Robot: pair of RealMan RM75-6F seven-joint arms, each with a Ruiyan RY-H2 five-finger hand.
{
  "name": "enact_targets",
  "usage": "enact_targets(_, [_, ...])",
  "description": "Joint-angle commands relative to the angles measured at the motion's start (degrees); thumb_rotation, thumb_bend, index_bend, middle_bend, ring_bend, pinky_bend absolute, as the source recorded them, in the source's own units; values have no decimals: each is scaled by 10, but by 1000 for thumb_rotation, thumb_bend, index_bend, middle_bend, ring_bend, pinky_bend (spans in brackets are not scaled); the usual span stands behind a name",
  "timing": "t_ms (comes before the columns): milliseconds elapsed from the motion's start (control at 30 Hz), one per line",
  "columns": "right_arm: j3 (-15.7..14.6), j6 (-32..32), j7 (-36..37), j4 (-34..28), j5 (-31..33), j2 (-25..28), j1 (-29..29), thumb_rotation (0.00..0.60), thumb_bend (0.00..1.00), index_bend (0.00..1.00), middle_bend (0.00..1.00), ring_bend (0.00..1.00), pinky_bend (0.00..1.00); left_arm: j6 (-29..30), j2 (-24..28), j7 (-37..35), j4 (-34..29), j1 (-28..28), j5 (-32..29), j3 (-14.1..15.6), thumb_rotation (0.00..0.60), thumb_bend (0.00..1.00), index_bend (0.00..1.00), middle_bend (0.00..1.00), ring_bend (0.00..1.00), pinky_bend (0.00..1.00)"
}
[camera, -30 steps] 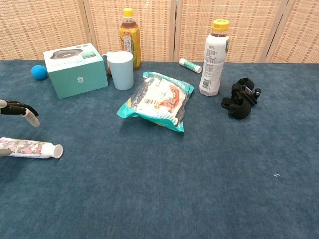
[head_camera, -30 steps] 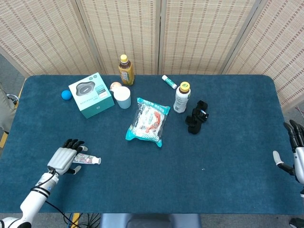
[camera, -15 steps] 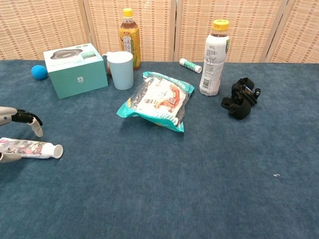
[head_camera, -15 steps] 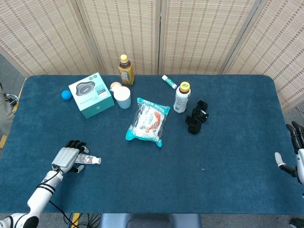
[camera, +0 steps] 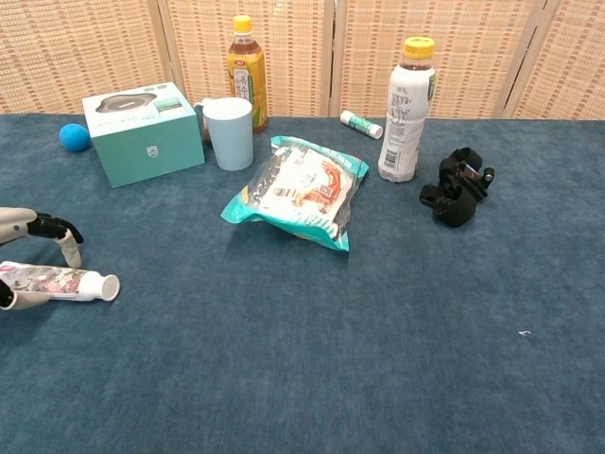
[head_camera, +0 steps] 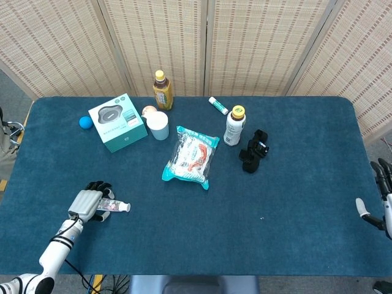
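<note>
A small printed tube (head_camera: 116,207) (camera: 59,282) with a white cap lies flat near the table's front left. My left hand (head_camera: 86,204) (camera: 36,228) is cupped over its rear end. The fingers arch above the tube and the thumb lies along its near side; a firm grip does not show. My right hand (head_camera: 381,197) hangs at the far right edge of the head view, off the table's side, fingers apart and holding nothing. The chest view does not show it.
At the back left stand a teal box (head_camera: 117,122), a blue ball (head_camera: 85,122), a pale cup (head_camera: 158,125) and a tea bottle (head_camera: 162,90). A snack bag (head_camera: 191,157), a white bottle (head_camera: 233,125), a black object (head_camera: 253,150) and a small stick (head_camera: 218,105) occupy the middle.
My left hand has sunk lower and its fingers have curled down closer over the tube, which has stayed in place. My right hand has stayed almost still.
</note>
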Motion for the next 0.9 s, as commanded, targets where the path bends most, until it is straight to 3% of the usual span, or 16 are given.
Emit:
enact_targets(33, [-1, 2, 1, -1, -1, 2, -2, 600, 291, 38, 49, 0, 0, 1, -6, -3, 8, 0, 1, 1, 576, 279, 363, 164, 84, 72])
enact_targets(600, [-2, 3, -3, -11, -2, 6, -5, 600, 290, 38, 49, 0, 0, -1, -17, -28, 35, 1, 10, 6, 600, 280, 373, 185, 106, 83])
enact_targets(900, [-1, 9, -7, -15, -3, 7, -8, 600, 291, 38, 49, 0, 0, 13, -27, -67, 59, 3, 43, 7, 600, 306, 448, 319, 254, 259])
